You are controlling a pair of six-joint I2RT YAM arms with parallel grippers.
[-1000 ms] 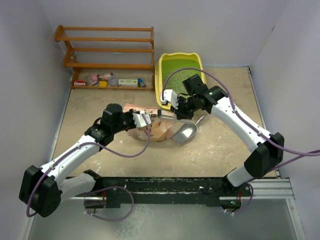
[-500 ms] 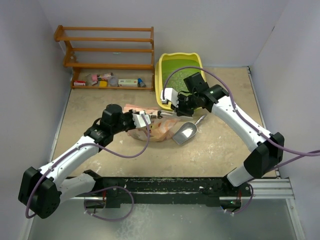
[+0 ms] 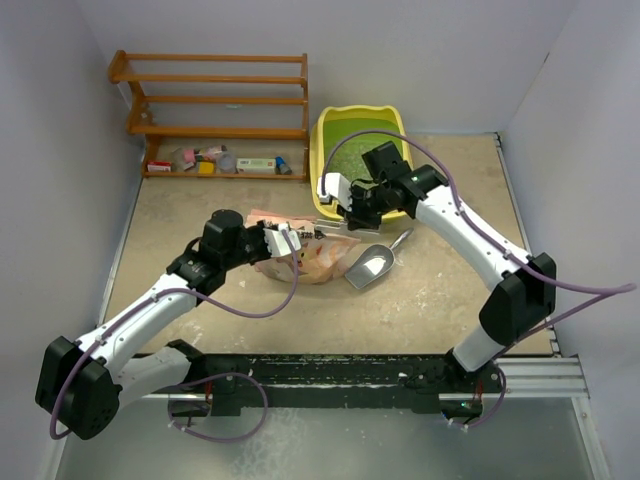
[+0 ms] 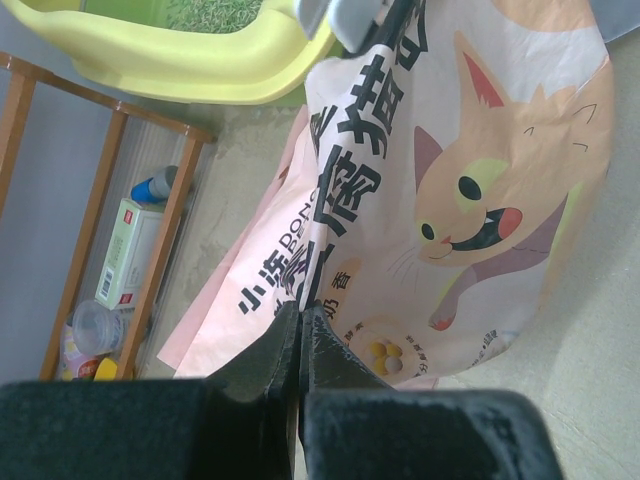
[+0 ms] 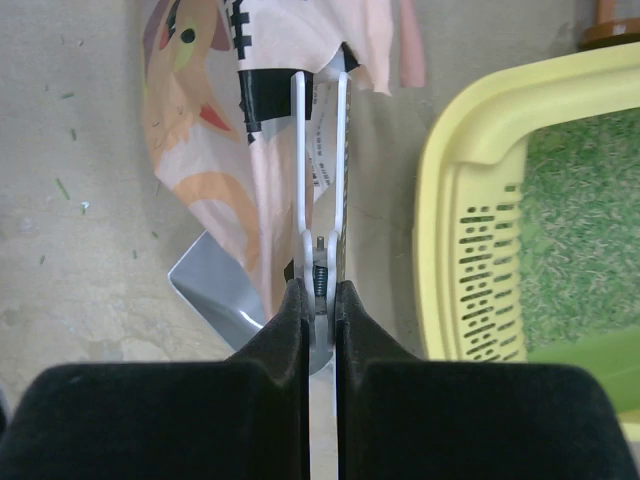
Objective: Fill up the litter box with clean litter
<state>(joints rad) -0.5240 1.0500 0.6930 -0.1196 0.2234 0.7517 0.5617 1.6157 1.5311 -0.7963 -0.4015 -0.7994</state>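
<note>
Your left claw [image 4: 300, 322] pinches the bag [image 4: 470, 200]; your right claw [image 5: 318, 298] clamps, seemingly, its white clip [image 5: 320, 160]. The litter box [image 3: 317, 160] lies just beyond the right claw.

Left claw [image 4: 300, 315] and right claw [image 5: 318, 292] are both pinched closed, angled toward each other, elbows bent.

Pretty bare setup tbh: pale lavender-grey back wall [image 3: 430, 50], with the same plain panels on the left [image 3: 50, 200] and right [image 3: 590, 150], boxing in a beige speckled worktop [image 3: 180, 215] dusted with white patches. A wooden shelf rack [image 3: 220, 132] sits far left against the back wall, with small odds and ends [image 3: 215, 162] on its bottom shelf. A black rail [image 3: 330, 370] runs along the near edge. Light's soft and even.
</note>
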